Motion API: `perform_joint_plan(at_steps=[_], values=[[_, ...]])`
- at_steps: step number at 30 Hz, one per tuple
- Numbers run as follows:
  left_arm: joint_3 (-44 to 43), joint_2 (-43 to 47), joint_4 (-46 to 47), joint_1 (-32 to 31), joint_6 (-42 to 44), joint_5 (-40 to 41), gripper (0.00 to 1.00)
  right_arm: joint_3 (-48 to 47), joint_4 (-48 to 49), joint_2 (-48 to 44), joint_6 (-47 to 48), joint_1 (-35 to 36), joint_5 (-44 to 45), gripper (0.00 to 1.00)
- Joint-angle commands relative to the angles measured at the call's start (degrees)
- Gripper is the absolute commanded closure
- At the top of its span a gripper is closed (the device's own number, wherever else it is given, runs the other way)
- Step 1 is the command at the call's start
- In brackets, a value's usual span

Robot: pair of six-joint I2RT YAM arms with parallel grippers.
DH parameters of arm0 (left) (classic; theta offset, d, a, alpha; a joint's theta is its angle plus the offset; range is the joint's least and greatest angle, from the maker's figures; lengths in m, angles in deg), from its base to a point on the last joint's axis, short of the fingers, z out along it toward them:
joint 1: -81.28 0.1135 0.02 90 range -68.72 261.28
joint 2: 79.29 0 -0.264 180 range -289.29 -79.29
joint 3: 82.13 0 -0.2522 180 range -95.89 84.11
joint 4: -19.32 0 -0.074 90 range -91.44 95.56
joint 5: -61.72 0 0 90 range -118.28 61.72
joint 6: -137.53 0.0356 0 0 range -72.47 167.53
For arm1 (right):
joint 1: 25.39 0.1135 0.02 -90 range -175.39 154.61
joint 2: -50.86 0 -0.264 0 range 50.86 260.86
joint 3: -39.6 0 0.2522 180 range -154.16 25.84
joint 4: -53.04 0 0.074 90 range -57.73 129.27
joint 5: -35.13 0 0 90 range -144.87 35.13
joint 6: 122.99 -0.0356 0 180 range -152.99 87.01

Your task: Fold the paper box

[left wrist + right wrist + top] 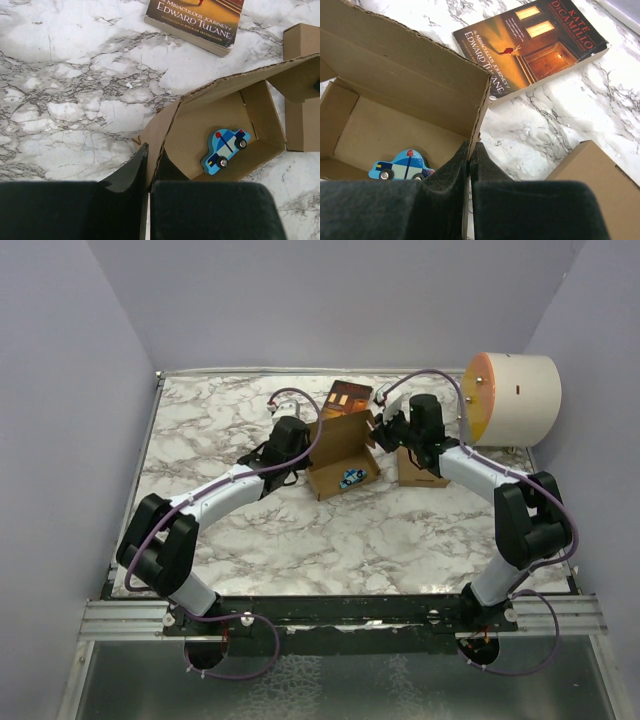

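Left gripper (149,167) and right gripper (470,152), on elbow-bent arms reaching inward, each pinch tight on opposite thin, ragged-edged walls of the open brown paper box (340,455) between them, a blue toy car (225,150) inside.

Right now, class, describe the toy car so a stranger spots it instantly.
In the middle of the marble table, find the open paper box. On its floor lies the toy car: blue with black wheels, unlike the book and plain carton nearby.
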Motion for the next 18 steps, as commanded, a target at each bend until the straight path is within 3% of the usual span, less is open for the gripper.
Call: perform_joint_plan(at_steps=[1,18], values=[[-2.8,-0.9,1.9,-2.2,-4.0,5.0,1.0,2.1,2.8,-2.3,-5.1,2.6,3.1,0.99],[-3.8,-2.5,-0.4,-5.0,-8.3,11.5,0.97,5.1,4.7,-3.7,-12.4,5.4,8.9,0.99]])
